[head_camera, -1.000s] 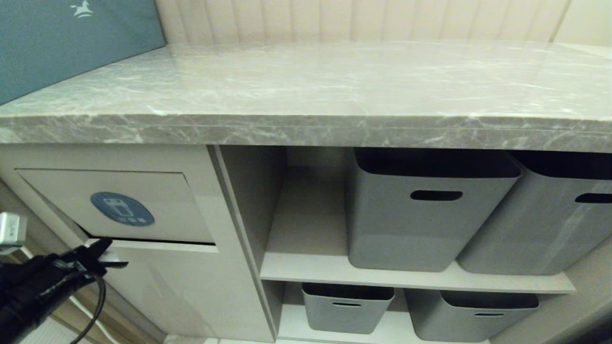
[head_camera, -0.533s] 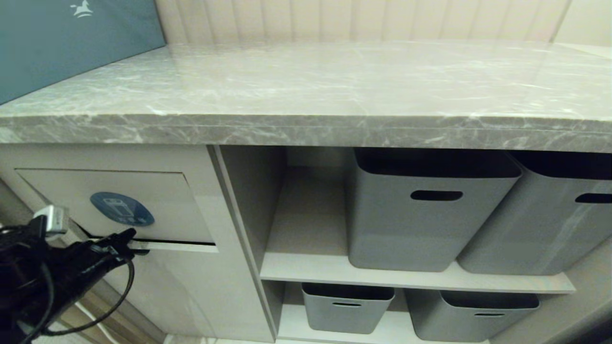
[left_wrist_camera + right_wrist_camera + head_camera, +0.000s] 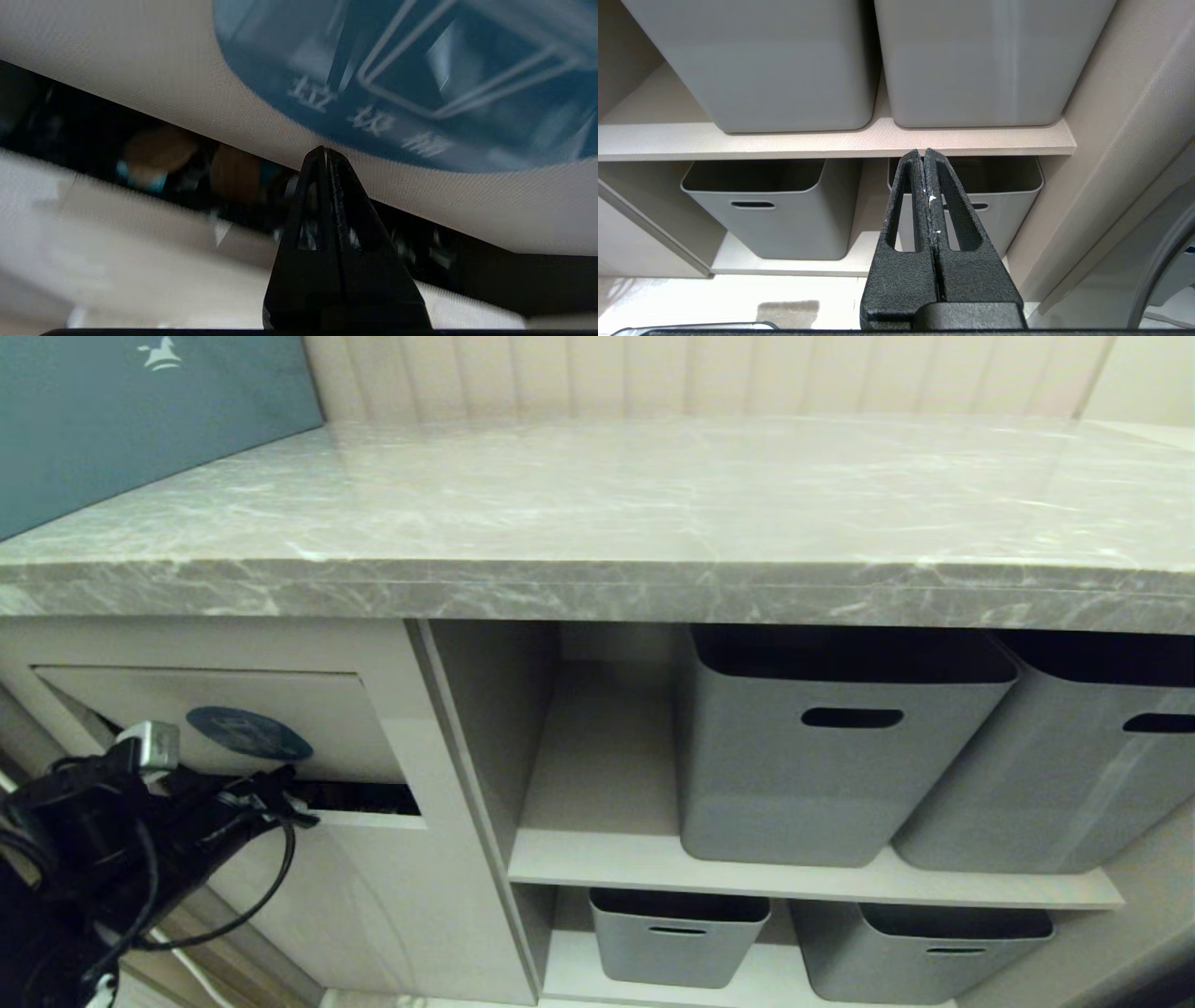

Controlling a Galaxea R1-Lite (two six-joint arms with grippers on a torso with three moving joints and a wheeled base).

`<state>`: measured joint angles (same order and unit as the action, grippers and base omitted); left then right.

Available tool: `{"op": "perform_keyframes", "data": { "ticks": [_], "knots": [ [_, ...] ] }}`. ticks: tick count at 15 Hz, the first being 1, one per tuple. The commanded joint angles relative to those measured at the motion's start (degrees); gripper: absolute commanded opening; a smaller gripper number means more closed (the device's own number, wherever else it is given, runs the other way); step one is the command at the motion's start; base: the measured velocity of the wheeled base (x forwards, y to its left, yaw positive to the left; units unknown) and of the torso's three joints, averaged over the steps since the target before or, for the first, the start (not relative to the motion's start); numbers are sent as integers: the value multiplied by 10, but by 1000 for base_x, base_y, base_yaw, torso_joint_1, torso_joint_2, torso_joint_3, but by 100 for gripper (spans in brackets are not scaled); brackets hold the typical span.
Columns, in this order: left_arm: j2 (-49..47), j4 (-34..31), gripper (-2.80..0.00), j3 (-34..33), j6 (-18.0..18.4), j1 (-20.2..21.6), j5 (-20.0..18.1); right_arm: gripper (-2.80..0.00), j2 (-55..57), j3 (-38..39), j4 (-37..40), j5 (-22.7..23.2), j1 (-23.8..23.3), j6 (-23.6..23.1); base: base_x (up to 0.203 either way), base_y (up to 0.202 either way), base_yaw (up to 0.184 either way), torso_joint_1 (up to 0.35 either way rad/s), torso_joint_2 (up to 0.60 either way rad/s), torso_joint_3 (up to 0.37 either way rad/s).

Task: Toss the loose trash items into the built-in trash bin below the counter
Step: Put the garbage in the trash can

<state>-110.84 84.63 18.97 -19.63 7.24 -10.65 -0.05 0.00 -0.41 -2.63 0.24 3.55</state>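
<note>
I have the left gripper (image 3: pixel 294 812) at eight o'clock in my head view, fingers (image 3: pixel 327 196) pressed together, empty, tips against the built-in trash bin (image 3: pixel 280 700) flap, tilted inward. Tan, blue-edged loose trash items (image 3: pixel 159 156) show blurrily inside the slot. My right gripper (image 3: pixel 924 161), fingers together, faces the grey tubs (image 3: pixel 752 219).

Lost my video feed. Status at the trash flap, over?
Left gripper shut, tips at flap lower edge, flap pushed in, slot open. Right gripper shut, parked facing grey tubs. Tan scraps visible inside slot. Nothing blocking.
</note>
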Motion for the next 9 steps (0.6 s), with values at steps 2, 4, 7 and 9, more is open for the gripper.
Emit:
{"op": "perform_keyframes", "data": {
  "ticks": [2, 4, 7, 9],
  "knots": [
    [-12, 4, -280, 25, -1, 0, -1, -280, 0, 1, 0, 0, 0, 1, 0, 0, 0, 0, 0, 0],
    [-12, 3, -280, 29, -1, 0, -1, -280, 0, 1, 0, 0, 0, 1, 0, 0, 0, 0, 0, 0],
    [-11, 3, 0, 32, -1, -1, 0, -280, 0, 1, 0, 0, 0, 1, 0, 0, 0, 0, 0, 0],
    [-10, 2, 0, 31, -4, -4, 0, -280, 0, 1, 0, 0, 0, 1, 0, 0, 0, 0, 0, 0]
  ]
}}
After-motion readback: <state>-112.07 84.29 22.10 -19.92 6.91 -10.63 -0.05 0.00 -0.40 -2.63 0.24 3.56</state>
